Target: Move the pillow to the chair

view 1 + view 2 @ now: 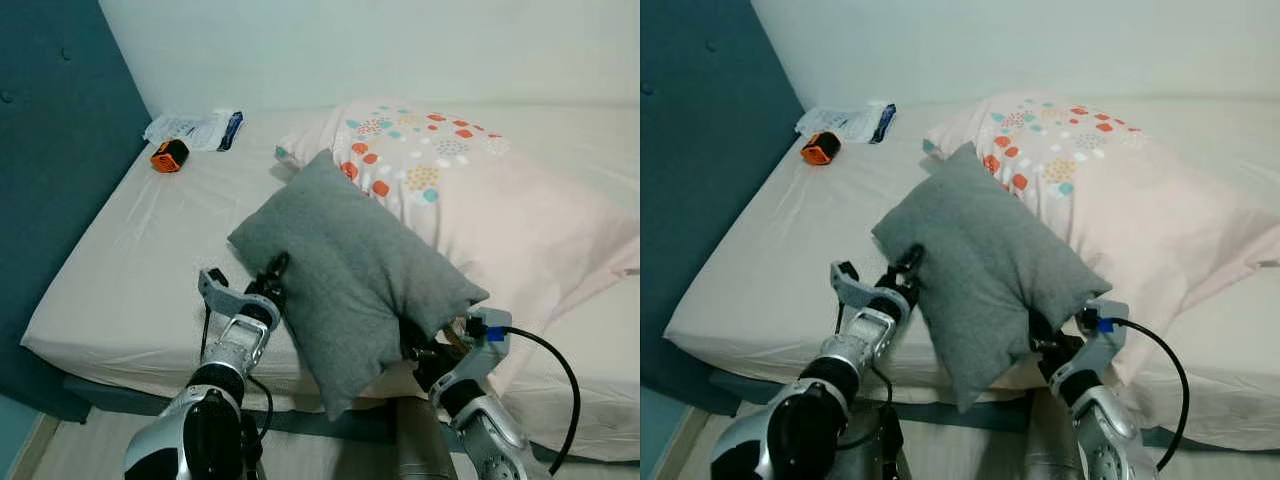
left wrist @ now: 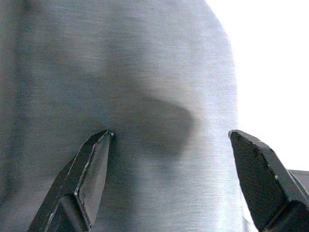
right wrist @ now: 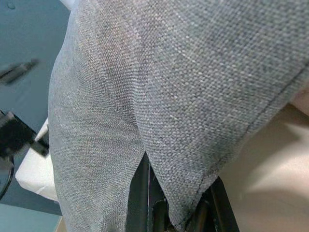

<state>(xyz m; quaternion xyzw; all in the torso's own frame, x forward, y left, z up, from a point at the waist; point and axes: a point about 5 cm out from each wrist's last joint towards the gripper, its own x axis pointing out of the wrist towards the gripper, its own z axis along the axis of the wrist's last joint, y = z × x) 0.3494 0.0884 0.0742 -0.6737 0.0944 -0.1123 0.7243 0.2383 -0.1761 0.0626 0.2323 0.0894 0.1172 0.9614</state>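
A grey pillow (image 1: pixel 350 270) is held tilted over the near edge of the bed (image 1: pixel 130 270), between my two arms. My left gripper (image 1: pixel 272 275) presses against the pillow's left side. In the left wrist view its fingers (image 2: pixel 91 169) stand apart, with the grey fabric (image 2: pixel 145 87) bulging between them. My right gripper (image 1: pixel 420 345) is under the pillow's lower right corner. In the right wrist view its black fingers (image 3: pixel 137 193) pinch the seamed edge of the grey pillow (image 3: pixel 169 96).
A large pale pink pillow (image 1: pixel 480 190) with coloured dots lies behind the grey one. An orange and black object (image 1: pixel 169 156) and a white packet (image 1: pixel 195 128) rest at the bed's far left corner. A teal padded wall (image 1: pixel 50 150) runs along the left.
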